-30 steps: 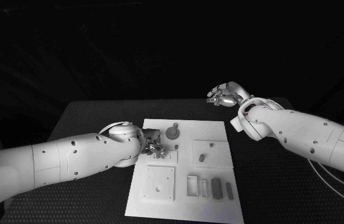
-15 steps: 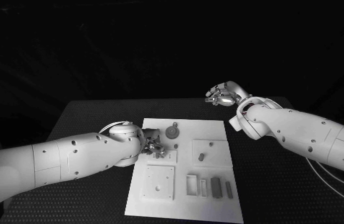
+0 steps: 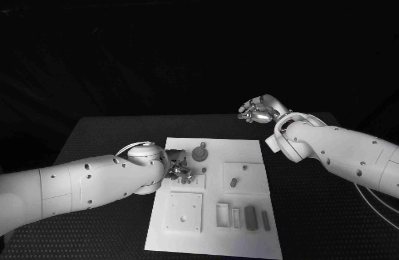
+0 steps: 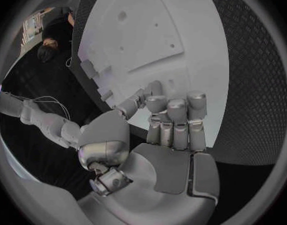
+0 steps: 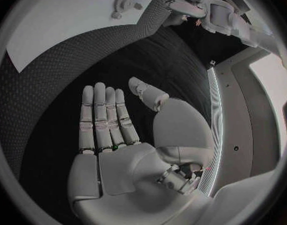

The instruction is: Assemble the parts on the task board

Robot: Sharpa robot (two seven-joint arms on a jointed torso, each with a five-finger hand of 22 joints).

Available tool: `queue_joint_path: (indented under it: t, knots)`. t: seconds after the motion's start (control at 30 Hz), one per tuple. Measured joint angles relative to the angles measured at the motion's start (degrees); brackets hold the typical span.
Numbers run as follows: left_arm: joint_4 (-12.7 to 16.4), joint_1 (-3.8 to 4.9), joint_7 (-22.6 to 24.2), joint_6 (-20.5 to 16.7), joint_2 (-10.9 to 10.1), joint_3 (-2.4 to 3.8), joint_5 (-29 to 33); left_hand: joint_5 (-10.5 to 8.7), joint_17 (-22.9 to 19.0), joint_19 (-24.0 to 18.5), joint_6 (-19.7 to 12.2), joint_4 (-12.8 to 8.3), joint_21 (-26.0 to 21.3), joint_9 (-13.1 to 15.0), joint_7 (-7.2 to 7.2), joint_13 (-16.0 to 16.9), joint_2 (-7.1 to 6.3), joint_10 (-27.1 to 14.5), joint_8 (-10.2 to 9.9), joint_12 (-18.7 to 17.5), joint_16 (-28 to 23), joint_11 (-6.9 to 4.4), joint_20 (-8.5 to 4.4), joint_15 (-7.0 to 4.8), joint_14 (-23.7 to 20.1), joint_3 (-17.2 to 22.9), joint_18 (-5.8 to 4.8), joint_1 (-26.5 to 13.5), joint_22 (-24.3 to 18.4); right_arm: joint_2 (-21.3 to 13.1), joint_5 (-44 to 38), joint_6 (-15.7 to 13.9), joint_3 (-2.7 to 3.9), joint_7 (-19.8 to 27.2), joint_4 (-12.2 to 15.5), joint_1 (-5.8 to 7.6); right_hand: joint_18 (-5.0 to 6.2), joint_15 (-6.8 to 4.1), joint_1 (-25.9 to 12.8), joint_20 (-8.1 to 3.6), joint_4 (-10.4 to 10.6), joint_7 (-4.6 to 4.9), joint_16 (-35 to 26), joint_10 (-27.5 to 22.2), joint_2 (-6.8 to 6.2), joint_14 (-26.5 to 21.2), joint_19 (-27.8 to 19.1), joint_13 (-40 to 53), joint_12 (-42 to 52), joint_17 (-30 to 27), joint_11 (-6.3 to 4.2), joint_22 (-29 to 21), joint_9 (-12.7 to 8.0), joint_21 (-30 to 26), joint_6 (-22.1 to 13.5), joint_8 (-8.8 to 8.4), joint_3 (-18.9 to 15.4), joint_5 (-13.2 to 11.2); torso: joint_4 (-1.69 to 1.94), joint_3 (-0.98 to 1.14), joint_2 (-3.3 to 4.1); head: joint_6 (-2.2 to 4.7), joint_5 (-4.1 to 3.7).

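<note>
The left hand hangs over the board with fingers curled in, holding nothing, parts lying near it. The right hand is open flat above the table, well apart from the board.

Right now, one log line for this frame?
left robot hand: over task board, fingers curled, empty | right robot hand: open, off board | parts: untouched
</note>
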Motion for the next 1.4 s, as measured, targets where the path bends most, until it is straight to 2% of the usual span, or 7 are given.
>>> queue_joint_path:
  t: [0.03, 0.53, 1.4]
  knots:
    - [0.0, 0.0, 0.0, 0.0, 0.0, 0.0, 0.0, -0.01, 0.0, 0.0, 0.0, 0.0, 0.0, 0.0, -0.01, 0.0, 0.0, 0.0, 0.0, 0.0, 0.0, -0.03, 0.0, 0.0, 0.0, 0.0, 0.36, 0.0, 0.0, 0.0, 0.0, 0.0, 0.0, 0.0, 0.0, 0.0, 0.0, 0.0, 0.0, 0.0, 0.0, 0.0, 0.0, 0.0, 0.0, 0.0, 0.0, 0.0, 0.0, 0.0, 0.0, 0.0, 0.0, 0.0, 0.0, 0.0, 0.0, 0.0, 0.0, 0.0, 0.0, 0.0, -0.01]
    - [-0.2, -0.05, 0.0, -0.1, 0.1, 0.0, -0.4, -0.43, 0.0, 0.0, 0.2, 0.0, 0.0, 0.0, -0.38, 0.0, 0.01, 0.2, 0.3, 0.0, 0.2, -0.23, 0.01, -0.2, 0.2, 0.0, 0.73, 0.0, 0.0, 0.1, 0.2, 0.1, 0.01, 0.0, 0.0, 0.0, 0.0, 0.0, 0.0, 0.0, 0.0, 0.0, 0.0, 0.0, 0.0, 0.0, 0.0, -0.1, 0.0, 0.0, 0.0, 0.0, 0.0, 0.0, 0.0, 0.0, 0.0, 0.0, -0.01, -0.01, -0.02, 0.05, -0.14]
    - [-0.7, -0.31, 0.5, 0.1, 0.3, 0.06, -0.4, -0.2, 0.0, 0.0, 0.3, -0.2, 0.4, 0.0, -0.59, 0.1, -0.01, 0.4, 0.6, 0.0, 0.2, -0.41, 0.03, -0.41, 0.4, 0.0, 0.82, 0.0, 0.0, 0.2, 0.4, 0.4, 0.0, 0.0, 0.1, 0.0, 0.0, -0.02, 0.0, -0.01, 0.2, 0.0, 0.0, 0.0, 0.0, 0.0, 0.0, -0.4, 0.0, 0.0, 0.0, 0.1, 0.0, -0.2, 0.0, 0.0, -0.2, 0.0, 0.02, 0.02, 0.01, -0.3, -0.15]
